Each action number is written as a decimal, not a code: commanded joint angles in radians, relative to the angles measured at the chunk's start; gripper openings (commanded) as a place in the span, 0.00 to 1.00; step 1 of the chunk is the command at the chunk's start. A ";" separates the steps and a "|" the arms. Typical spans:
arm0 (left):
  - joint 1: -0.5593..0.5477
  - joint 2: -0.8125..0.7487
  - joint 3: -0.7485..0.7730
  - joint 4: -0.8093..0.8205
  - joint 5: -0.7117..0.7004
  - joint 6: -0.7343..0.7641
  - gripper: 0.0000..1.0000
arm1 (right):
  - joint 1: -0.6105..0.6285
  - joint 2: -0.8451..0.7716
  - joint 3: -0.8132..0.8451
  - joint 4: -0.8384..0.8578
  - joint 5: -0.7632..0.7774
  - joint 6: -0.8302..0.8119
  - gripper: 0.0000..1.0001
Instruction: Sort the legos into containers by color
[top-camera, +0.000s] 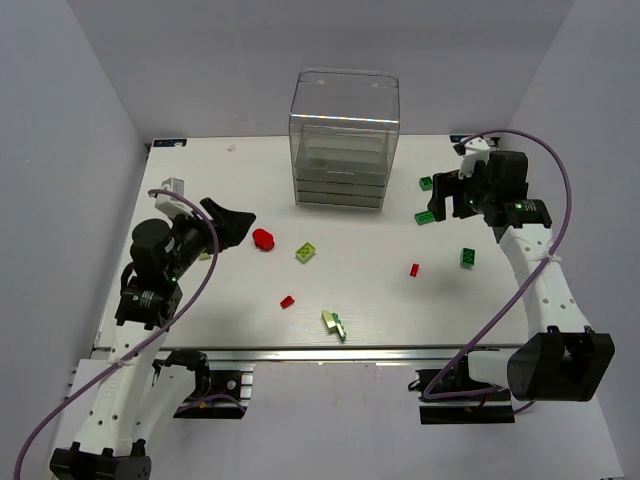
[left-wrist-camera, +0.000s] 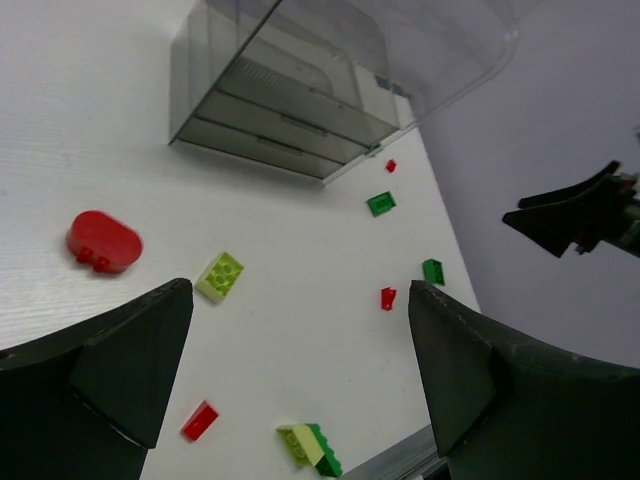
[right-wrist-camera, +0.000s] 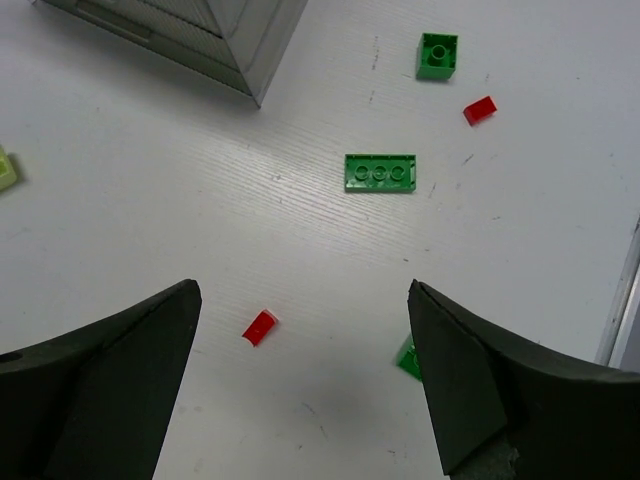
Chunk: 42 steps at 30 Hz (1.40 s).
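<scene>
The clear container (top-camera: 343, 140) stands at the back middle; it also shows in the left wrist view (left-wrist-camera: 300, 90). My left gripper (top-camera: 238, 225) is open and empty, just left of the large rounded red piece (top-camera: 264, 239) (left-wrist-camera: 104, 241). A yellow-green brick (top-camera: 306, 253) (left-wrist-camera: 220, 276), a small red brick (top-camera: 287, 301) (left-wrist-camera: 200, 420) and a yellow-green and green joined piece (top-camera: 334, 323) (left-wrist-camera: 310, 448) lie mid-table. My right gripper (top-camera: 443, 198) (right-wrist-camera: 303, 290) is open and empty above a flat green brick (top-camera: 427, 217) (right-wrist-camera: 380, 172) and a small red brick (top-camera: 414, 269) (right-wrist-camera: 259, 327).
More green bricks lie on the right: one near the container (top-camera: 426, 183) (right-wrist-camera: 437, 55) and one nearer the front (top-camera: 467, 257) (left-wrist-camera: 433, 271). A tiny red brick (right-wrist-camera: 480, 110) lies by the back right. The table's front edge (top-camera: 330, 350) runs below the bricks.
</scene>
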<state>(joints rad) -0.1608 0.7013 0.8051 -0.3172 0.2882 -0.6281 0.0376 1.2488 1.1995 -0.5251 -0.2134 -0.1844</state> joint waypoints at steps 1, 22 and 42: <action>-0.005 0.009 -0.047 0.133 0.093 -0.080 0.98 | -0.002 -0.017 0.037 -0.038 -0.085 -0.027 0.89; -0.147 0.725 0.115 0.698 0.177 -0.389 0.70 | 0.035 0.001 -0.055 0.126 -0.485 0.124 0.17; -0.375 1.199 0.347 0.994 -0.320 -0.590 0.50 | 0.027 0.000 -0.156 0.283 -0.443 0.388 0.39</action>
<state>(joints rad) -0.5243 1.8969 1.0836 0.6300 0.0513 -1.1931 0.0692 1.2819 1.0569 -0.3023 -0.6537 0.1841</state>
